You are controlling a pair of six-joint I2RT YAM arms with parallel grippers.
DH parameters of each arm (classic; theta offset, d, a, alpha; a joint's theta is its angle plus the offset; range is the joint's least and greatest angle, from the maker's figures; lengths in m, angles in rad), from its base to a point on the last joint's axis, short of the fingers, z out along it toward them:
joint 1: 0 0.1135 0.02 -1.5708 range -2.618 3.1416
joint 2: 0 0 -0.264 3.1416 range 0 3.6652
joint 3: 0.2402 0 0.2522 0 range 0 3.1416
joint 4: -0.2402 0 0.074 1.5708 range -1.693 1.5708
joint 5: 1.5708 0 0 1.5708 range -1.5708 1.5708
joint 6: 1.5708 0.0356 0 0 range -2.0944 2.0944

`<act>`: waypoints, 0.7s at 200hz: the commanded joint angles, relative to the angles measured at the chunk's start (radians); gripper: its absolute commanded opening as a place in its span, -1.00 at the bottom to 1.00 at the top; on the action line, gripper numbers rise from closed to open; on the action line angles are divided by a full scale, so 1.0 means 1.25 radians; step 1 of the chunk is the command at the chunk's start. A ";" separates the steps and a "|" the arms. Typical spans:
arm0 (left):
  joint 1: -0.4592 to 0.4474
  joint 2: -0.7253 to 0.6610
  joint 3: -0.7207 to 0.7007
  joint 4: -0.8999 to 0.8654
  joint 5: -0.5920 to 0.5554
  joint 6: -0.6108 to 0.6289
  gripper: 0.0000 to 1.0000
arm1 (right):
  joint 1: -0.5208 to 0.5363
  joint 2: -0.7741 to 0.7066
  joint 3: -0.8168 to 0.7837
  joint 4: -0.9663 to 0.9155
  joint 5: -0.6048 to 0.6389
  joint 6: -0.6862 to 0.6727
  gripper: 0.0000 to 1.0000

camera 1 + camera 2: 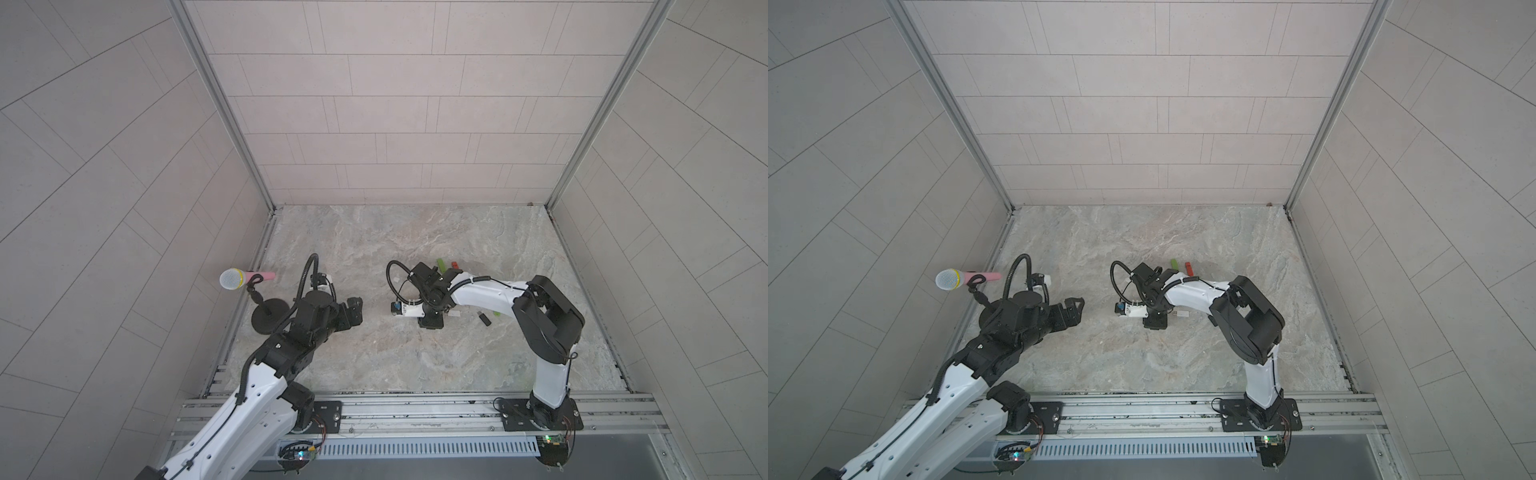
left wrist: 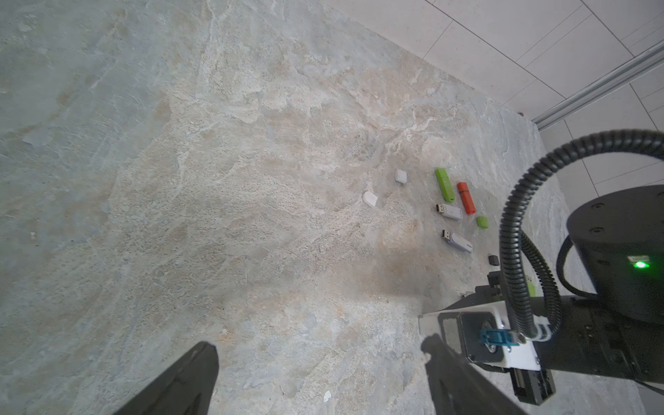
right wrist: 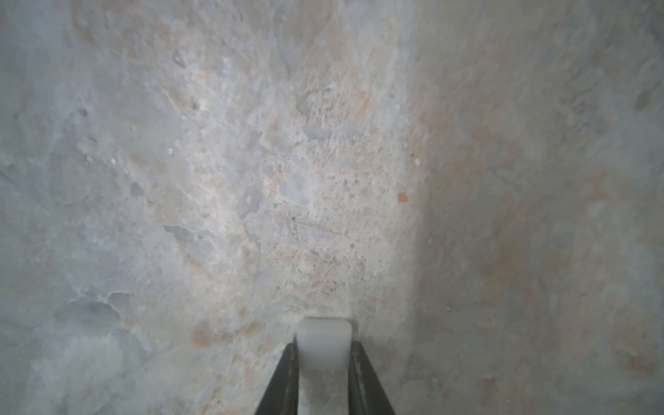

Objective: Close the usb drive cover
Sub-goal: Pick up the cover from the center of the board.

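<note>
My right gripper (image 3: 323, 345) is shut on a small white usb cover (image 3: 323, 336), whose rounded end sticks out past the fingertips, close over the stone table. In both top views that gripper (image 1: 432, 322) (image 1: 1156, 322) points down at mid-table. A white usb drive (image 1: 1178, 313) with a bare plug lies just right of it. The left wrist view shows two white drives (image 2: 449, 211) (image 2: 457, 242) with bare plugs and two loose white covers (image 2: 370, 198) (image 2: 400, 176). My left gripper (image 1: 355, 309) (image 2: 318, 345) hangs open and empty to the left.
A green drive (image 2: 444, 185), an orange drive (image 2: 466, 197), a green cover (image 2: 482, 222) and a black cover (image 2: 494, 259) lie near the white ones. A black drive (image 1: 483, 319) lies right of my right gripper. A microphone (image 1: 232, 278) on a black stand is at the table's left edge.
</note>
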 commanded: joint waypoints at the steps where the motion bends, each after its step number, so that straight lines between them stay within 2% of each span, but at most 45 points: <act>1: 0.004 0.010 -0.007 0.036 0.034 -0.011 0.93 | -0.005 -0.060 -0.034 0.032 -0.026 0.021 -0.55; 26: 0.005 0.040 -0.016 0.078 0.092 -0.018 0.89 | -0.011 -0.111 -0.073 0.064 -0.034 0.041 -0.56; 44: 0.005 0.072 -0.026 0.134 0.170 -0.032 0.83 | -0.013 -0.161 -0.107 0.101 -0.041 0.061 -0.56; 104: 0.003 0.317 -0.015 0.386 0.503 -0.120 0.53 | -0.016 -0.280 -0.175 0.183 -0.074 0.126 -0.57; 140: -0.007 0.435 -0.012 0.538 0.618 -0.193 0.38 | -0.016 -0.307 -0.189 0.217 -0.104 0.154 -0.57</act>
